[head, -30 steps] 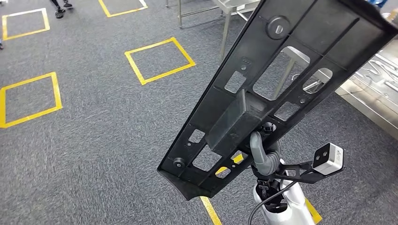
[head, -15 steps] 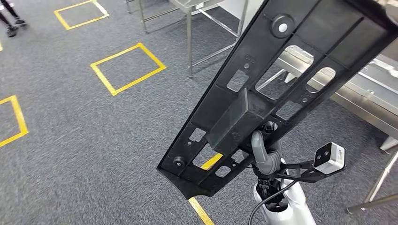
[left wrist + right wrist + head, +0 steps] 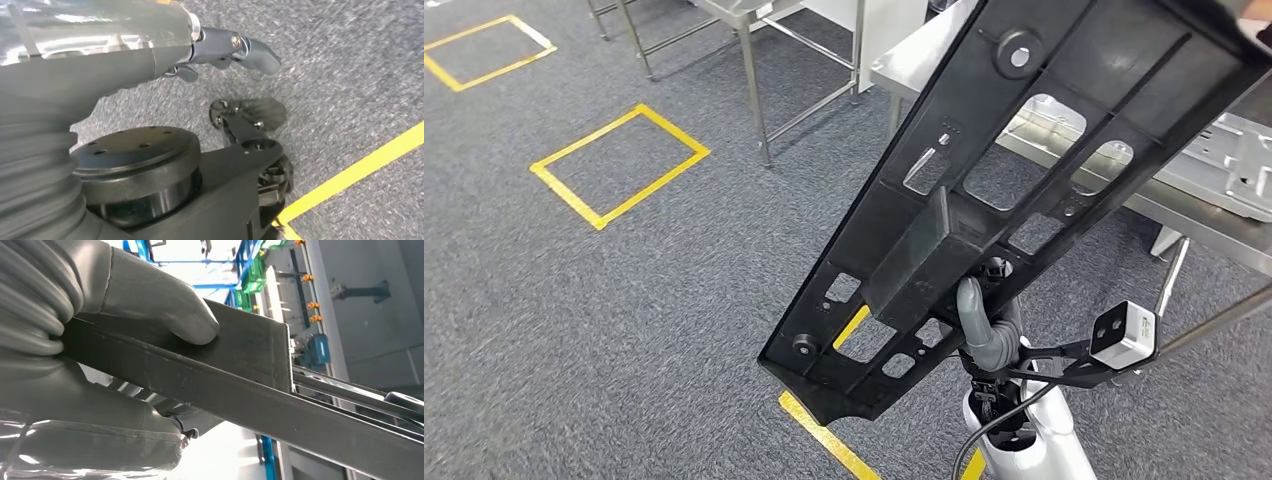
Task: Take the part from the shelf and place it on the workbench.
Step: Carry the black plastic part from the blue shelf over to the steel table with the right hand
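A long black plastic part (image 3: pixel 1024 190) with several cut-outs rises slantwise from the lower middle to the top right of the head view. My right hand (image 3: pixel 986 330) grips it from below near its lower end. In the right wrist view the grey thumb (image 3: pixel 160 305) presses on the part's flat rib (image 3: pixel 250 385). The steel workbench (image 3: pixel 1184 205) stands at the upper right, partly hidden behind the part. My left hand (image 3: pixel 235 47) hangs over the grey carpet, holding nothing, its fingers loosely apart.
A silvery pressed metal piece (image 3: pixel 1244 165) lies on the workbench. Steel table frames (image 3: pixel 754 60) stand at the top centre. A yellow square (image 3: pixel 619 165) and a yellow line (image 3: pixel 824 435) mark the carpet. The right wrist camera (image 3: pixel 1124 335) juts out beside my forearm.
The camera has turned, so the floor markings slide left and the workbench and steel frames come further into view. The part stays in my right hand in the same pose.
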